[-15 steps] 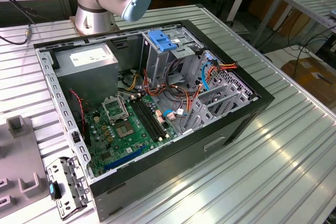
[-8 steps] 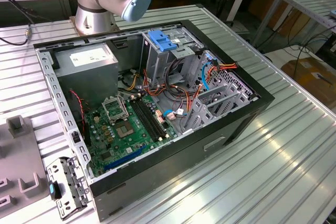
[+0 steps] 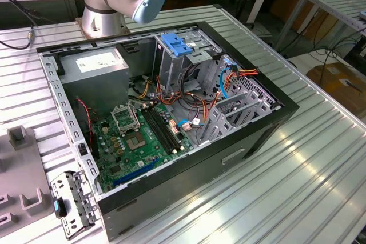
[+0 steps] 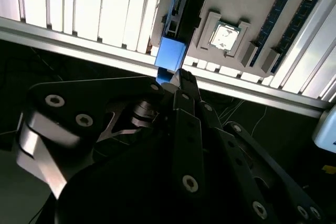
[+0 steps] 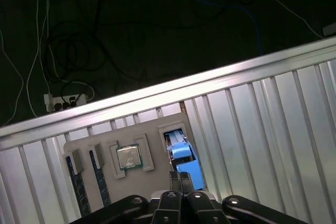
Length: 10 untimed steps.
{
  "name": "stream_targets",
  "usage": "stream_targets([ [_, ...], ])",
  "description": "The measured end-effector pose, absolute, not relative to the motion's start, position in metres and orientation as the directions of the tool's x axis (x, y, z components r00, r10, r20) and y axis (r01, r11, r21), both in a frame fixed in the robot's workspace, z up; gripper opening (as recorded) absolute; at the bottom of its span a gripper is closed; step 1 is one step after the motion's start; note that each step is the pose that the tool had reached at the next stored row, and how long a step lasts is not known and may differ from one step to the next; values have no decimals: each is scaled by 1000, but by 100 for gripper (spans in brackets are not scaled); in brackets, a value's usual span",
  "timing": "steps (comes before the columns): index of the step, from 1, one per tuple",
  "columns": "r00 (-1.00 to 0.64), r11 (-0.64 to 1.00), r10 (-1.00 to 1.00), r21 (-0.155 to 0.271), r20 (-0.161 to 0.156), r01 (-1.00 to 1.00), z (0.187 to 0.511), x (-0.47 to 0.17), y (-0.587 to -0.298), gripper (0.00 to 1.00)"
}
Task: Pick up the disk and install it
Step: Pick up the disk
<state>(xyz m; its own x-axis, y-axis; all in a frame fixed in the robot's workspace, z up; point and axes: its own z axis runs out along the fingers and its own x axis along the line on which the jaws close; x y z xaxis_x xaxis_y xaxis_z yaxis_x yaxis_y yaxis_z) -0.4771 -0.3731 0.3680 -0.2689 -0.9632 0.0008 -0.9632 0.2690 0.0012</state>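
Note:
In both wrist views the disk [image 5: 185,162] [image 4: 170,56] stands on edge in a slot of a grey holder tray [image 5: 157,124] [image 4: 247,3]; only its blue side and a sliver of metal show. My gripper [image 5: 181,178] [image 4: 177,80] hangs above it, over the table's edge, its dark fingers drawn together with nothing between them. In the exterior view the open computer case [image 3: 189,170] lies on the ribbed metal table [image 3: 297,187], with a drive cage [image 3: 183,64] under a flat blue latch plate [image 3: 176,44].
The tray also carries a processor chip [image 5: 128,157] [image 4: 226,36] and memory sticks [image 5: 79,184]. Inside the case are a green mainboard [image 3: 134,138], a grey power supply box [image 3: 94,64] and loose cables [image 3: 197,104]. A metal bracket [image 3: 71,204] lies beside the case. The arm's base [image 3: 106,4] stands behind it.

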Motion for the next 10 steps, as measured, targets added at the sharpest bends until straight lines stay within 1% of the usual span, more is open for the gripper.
stream_targets([
  [2, -269, 269, -963, 1, 1, -963, 368, -477, -373, 11],
  [6, -269, 269, -963, 1, 1, -963, 368, -477, -373, 36],
  [7, -269, 269, -963, 1, 1, -963, 368, -477, -373, 36],
  [8, -269, 269, -963, 1, 1, -963, 368, -477, -373, 42],
  [10, -269, 269, -963, 1, 1, -963, 368, -477, -373, 42],
])
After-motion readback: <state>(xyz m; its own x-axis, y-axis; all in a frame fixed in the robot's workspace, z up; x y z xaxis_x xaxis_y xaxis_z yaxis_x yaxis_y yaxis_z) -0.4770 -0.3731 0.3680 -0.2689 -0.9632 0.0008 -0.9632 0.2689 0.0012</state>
